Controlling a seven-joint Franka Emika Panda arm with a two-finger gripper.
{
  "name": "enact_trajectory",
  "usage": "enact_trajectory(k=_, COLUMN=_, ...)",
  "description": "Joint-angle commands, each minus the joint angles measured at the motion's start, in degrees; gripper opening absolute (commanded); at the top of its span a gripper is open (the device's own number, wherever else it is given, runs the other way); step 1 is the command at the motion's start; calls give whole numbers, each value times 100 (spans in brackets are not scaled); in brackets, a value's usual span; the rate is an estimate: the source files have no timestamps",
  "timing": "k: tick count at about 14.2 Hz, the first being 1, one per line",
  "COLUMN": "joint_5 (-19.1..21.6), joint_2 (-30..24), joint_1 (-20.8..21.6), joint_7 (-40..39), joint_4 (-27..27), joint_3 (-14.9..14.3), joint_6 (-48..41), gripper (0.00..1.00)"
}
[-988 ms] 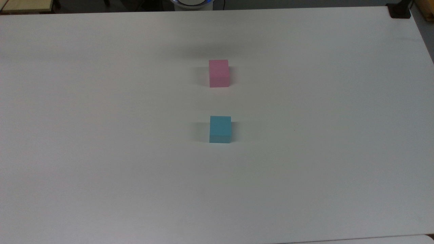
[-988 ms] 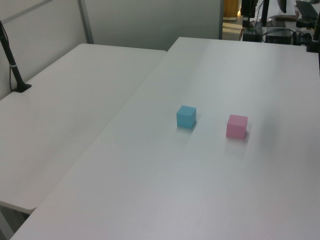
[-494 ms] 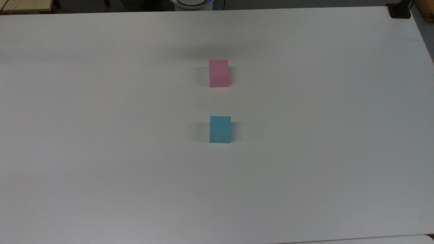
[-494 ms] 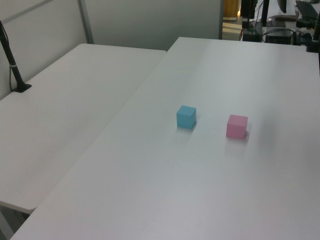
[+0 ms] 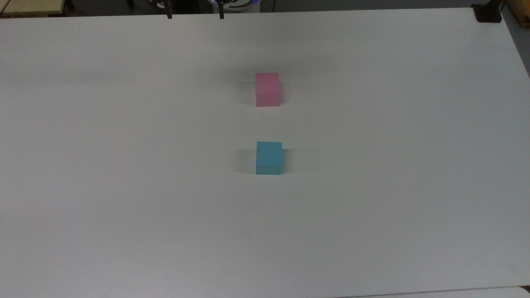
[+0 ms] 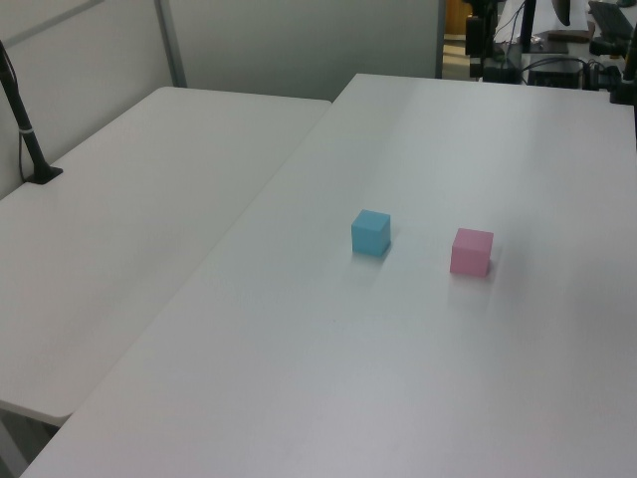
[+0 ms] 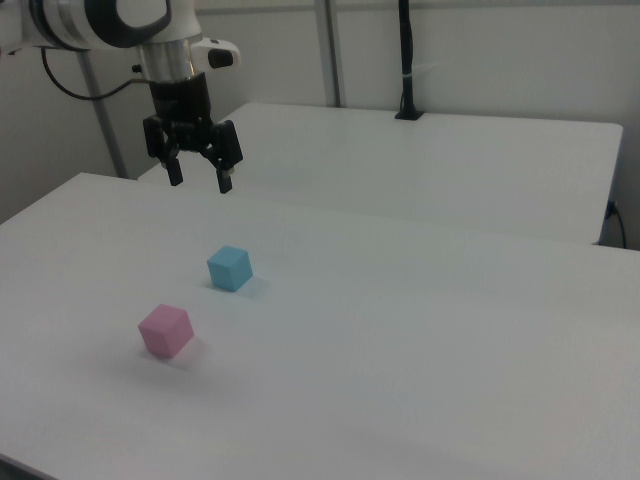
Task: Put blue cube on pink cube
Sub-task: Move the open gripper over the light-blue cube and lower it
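Here, the white table [image 5: 124, 165] bears both cubes, well apart. The arm [image 7: 110, 20] holds its gripper [image 7: 200, 183] in the air with jaws spread wide and empty, at about eleven o'clock from the blue cube [image 7: 230, 268] in the right view. The pink cube [image 7: 165, 331] sits at seven o'clock from the blue one.

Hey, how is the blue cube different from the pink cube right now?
Colour: the blue cube is light cyan, the pink cube pale pink. Place: in the top view the pink cube lies higher in the picture and the blue cube lower; in the right view the blue cube lies nearer the gripper, whose jaws are open. Both look alike in size, plain-faced, flat on the white table, apart, ungrasped.
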Motion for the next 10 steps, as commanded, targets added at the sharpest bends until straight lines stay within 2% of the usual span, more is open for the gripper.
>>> enact_trajectory(k=1, joint_5=189, joint_2=381, joint_1=179, joint_7=274, joint_4=296, joint_3=-25, joint_6=371, gripper=100)
enact_trajectory(k=10, joint_5=137, joint_2=1822, joint_1=1049, joint_7=1531, joint_4=393, joint_3=-25, joint_6=2155, gripper=100)
